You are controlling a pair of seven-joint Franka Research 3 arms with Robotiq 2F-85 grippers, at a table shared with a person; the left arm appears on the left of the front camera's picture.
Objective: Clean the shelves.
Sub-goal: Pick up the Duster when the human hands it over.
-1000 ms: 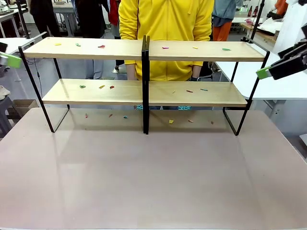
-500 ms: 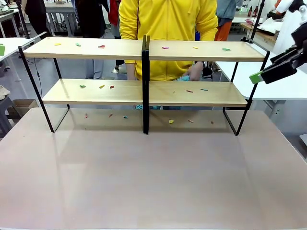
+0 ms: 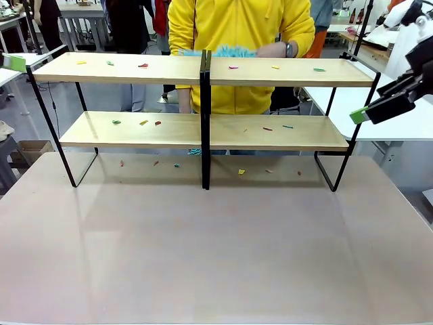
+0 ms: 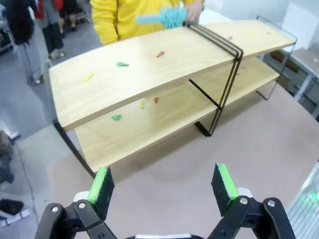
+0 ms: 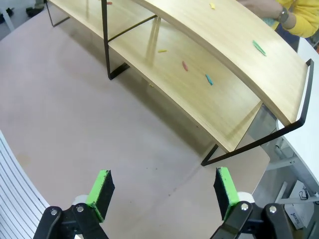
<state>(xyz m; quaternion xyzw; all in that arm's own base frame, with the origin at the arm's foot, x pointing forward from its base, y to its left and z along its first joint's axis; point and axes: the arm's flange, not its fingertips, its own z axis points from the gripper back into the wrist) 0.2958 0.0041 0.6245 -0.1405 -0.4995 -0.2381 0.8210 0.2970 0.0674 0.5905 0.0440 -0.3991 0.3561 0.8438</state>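
Note:
The shelves (image 3: pixel 203 70) stand at the far side of the table, four light boards on a black frame, strewn with small coloured scraps (image 3: pixel 143 66). A person in a yellow top holds a teal duster (image 3: pixel 223 51) on the upper tier by the central upright. My left gripper (image 3: pixel 13 62) hangs at the far left beside the upper board's end, its jaws open and holding nothing (image 4: pixel 162 184). My right gripper (image 3: pixel 362 114) hovers off the rack's right end, also open and holding nothing (image 5: pixel 163 188). The duster (image 4: pixel 167 17) and the shelves (image 4: pixel 149 59) show in the left wrist view; the right wrist view has the shelves (image 5: pixel 224 45).
More scraps (image 3: pixel 241 172) lie on the grey-brown tabletop (image 3: pixel 216 250) under the rack. The person's hand (image 3: pixel 274 49) rests at the upper board's back edge. A white table (image 3: pixel 406 122) stands right of the rack, behind my right gripper.
The person raised the duster from behind the lower boards to the top tier. My right gripper drifted slightly down and left; my left gripper's pad rose a little.

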